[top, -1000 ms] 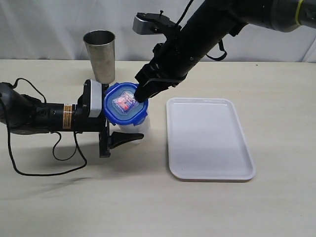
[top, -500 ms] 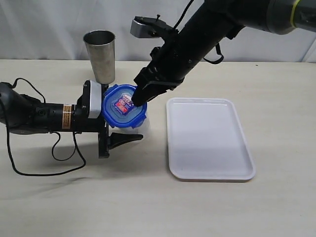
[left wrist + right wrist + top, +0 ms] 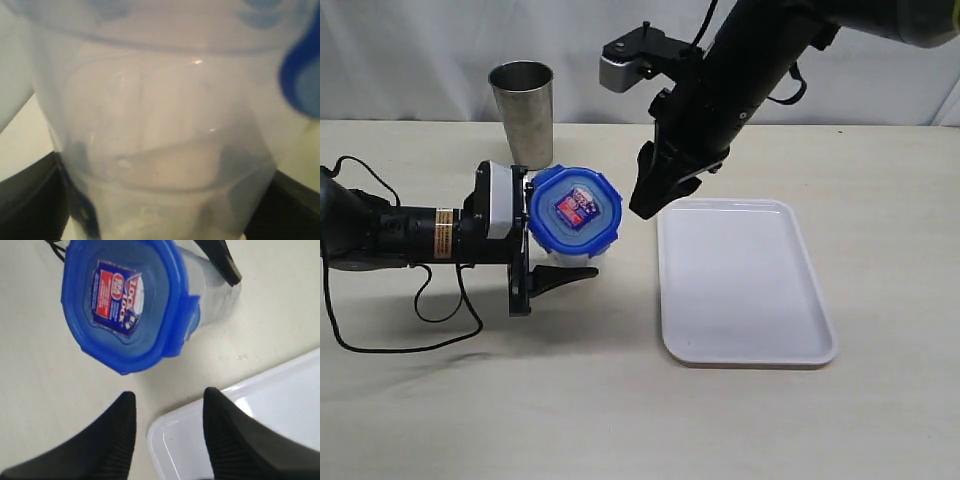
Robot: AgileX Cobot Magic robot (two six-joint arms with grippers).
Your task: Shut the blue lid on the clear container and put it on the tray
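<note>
Bracing clear container (image 3: 160, 150) for lid-closing: left gripper (image 3: 552, 262) clamped around its body, blue lid (image 3: 575, 208) on top; right gripper (image 3: 170, 435) spread, empty, near tray (image 3: 745, 340).

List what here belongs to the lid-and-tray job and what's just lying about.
Job:
- lid
- container
- tray

Lying about:
- steel cup
</note>
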